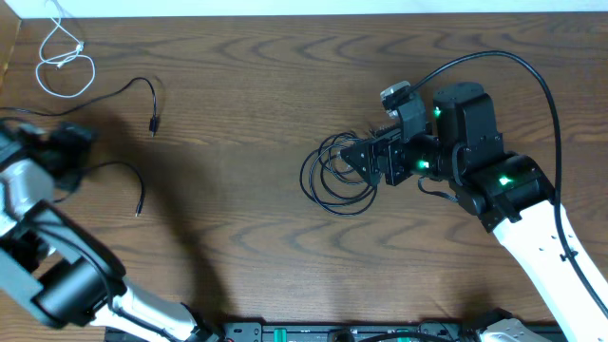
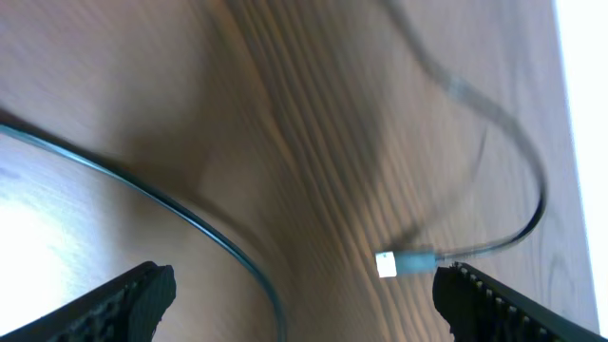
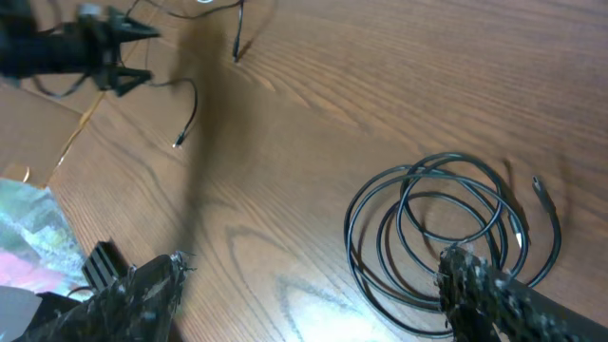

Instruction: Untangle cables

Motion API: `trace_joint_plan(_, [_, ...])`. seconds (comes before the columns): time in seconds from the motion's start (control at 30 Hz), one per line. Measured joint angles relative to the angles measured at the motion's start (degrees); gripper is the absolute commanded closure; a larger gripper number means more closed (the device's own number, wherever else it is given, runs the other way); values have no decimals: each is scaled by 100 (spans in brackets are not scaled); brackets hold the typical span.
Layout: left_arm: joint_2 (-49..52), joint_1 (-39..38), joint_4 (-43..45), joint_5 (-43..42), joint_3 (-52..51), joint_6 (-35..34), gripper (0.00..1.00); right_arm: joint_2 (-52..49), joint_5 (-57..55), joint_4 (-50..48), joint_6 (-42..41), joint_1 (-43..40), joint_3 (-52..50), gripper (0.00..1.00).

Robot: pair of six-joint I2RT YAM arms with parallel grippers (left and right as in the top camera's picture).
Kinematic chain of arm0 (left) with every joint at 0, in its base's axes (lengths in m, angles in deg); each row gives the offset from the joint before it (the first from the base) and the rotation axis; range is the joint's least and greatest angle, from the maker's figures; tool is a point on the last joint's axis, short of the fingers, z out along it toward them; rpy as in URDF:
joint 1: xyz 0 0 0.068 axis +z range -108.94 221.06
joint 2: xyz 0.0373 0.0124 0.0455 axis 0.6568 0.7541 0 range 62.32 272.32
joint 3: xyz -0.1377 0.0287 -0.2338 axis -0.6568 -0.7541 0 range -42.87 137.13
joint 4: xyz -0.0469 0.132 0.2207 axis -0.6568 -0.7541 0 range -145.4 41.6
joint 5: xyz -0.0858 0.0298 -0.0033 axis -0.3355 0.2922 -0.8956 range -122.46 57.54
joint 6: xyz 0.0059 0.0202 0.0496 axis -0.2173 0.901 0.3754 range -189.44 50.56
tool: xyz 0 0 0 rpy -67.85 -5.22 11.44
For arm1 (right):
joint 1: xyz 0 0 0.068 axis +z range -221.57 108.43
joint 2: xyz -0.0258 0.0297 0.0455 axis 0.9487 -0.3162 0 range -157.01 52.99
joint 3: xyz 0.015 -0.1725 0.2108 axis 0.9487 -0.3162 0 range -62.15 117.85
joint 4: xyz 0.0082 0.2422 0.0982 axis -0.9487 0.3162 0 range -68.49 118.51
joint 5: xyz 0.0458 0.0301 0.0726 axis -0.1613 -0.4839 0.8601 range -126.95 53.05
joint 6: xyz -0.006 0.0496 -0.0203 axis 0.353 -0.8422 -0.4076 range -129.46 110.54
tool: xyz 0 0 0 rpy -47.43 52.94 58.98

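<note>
A brown wooden table (image 1: 237,114) fills the whole scene. The right arm (image 1: 532,218), white with a black wrist and green lights, reaches in from the near right corner toward a coil of black cable (image 1: 332,176), which lies a little right of the table's middle in several loose rings. The left arm (image 1: 57,275) is well to the left of the coil, up along the table's left edge.

The right gripper (image 3: 313,271) hangs right over the coil's right side. Its jaws are spread wide and grip nothing, though one finger sits above the outer rings. One loose end of the coil sticks out just to its right.

Far to the left of the coil, the left gripper (image 2: 302,285) also stands wide open, low over the wood with nothing clamped. A black strand runs along the table between its fingers.

Two thin black cable ends trail out from that spot toward the coil: the upper black cable (image 1: 133,85) arcs and drops to a small plug, and the lower black cable (image 1: 133,171) bends down to another tip.

The white cable (image 1: 65,59) lies looped farthest from the coil, in the far left corner.

Beside the left gripper, a plug (image 2: 404,261) with a pale tip lies flat.
</note>
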Motion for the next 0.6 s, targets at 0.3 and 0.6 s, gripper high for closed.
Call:
trace_joint_plan(0.3, [157,-1073,-721,1152,-22,-953,11,0,-83,203,39,0,0,16])
trace_joint_plan(0.6, [177,-1099,-791,2094,-22,-1672,25,0,-146,208,42,0,0,15])
